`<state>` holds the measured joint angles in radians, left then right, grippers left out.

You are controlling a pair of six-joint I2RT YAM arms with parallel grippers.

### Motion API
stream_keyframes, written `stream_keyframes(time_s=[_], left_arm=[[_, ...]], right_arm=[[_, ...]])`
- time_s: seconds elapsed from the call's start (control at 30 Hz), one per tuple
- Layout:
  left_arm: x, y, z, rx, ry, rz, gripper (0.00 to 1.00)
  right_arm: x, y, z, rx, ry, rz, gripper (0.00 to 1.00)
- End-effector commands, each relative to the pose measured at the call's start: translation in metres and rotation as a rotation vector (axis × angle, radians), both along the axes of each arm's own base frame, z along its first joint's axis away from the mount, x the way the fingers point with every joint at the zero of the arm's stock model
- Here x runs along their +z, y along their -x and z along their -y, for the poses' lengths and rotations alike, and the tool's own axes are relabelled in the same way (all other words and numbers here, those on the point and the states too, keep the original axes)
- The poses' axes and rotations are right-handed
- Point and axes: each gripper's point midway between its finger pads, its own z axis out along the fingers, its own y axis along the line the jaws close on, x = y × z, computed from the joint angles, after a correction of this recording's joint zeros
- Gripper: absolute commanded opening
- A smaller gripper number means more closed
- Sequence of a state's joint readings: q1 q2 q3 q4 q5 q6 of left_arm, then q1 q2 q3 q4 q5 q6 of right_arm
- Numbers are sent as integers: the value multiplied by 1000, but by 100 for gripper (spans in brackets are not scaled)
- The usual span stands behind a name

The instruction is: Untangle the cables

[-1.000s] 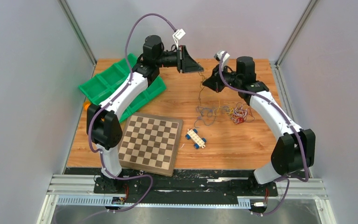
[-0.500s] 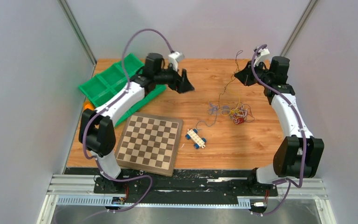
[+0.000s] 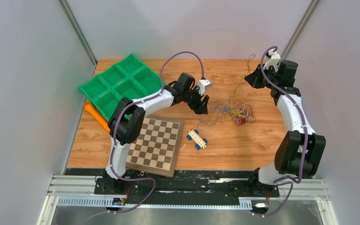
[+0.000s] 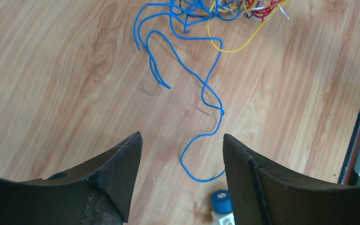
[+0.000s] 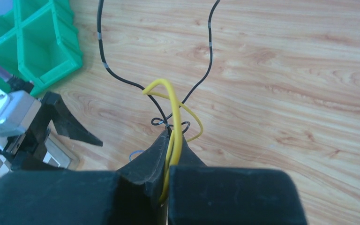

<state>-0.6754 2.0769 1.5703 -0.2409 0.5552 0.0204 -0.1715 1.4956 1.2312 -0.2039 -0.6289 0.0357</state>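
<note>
The right gripper (image 5: 171, 136) is seen pressed together, with a yellow cable (image 5: 168, 86) clamped between its jaws. Just above the gripper the yellow cable is looped, and a dark cable (image 5: 101, 51) is kinked around it, its two strands spread upward over the wooden table (image 5: 309, 70). A green tray (image 5: 37, 42) is seen to the gripper's upper left, and the left gripper (image 5: 70, 123) to its left.

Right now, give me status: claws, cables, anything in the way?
Left claw open, over blue wire. Right claw shut on yellow wire, dark wire looped at its tip. Clump not yet undone. Toy car beside blue wire's end.
</note>
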Motion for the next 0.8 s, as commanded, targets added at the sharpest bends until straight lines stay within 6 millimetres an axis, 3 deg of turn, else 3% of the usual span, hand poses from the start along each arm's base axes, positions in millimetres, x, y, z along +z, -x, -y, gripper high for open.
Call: stream_keyframes(time_s=[0.0,0.17,0.33,0.6,0.7,0.77], left_arm=[[32,-15,26,-93,119,100,70],[14,-23,39,-65,67,86,68],[-9,-39,39,51,16,29,68],[-29,-38,53,79,-10,-2,66],[-27,-39,58,69,8,-7,53],[-17,-40,61,39,16,20,31]], right_arm=[[-3,0,1,11,-2,13,0],[-5,0,2,17,-18,2,0],[-5,-1,4,18,-19,2,0],[-22,3,5,27,-11,-46,0],[-39,10,5,47,10,-100,0],[-53,17,4,67,22,-154,0]])
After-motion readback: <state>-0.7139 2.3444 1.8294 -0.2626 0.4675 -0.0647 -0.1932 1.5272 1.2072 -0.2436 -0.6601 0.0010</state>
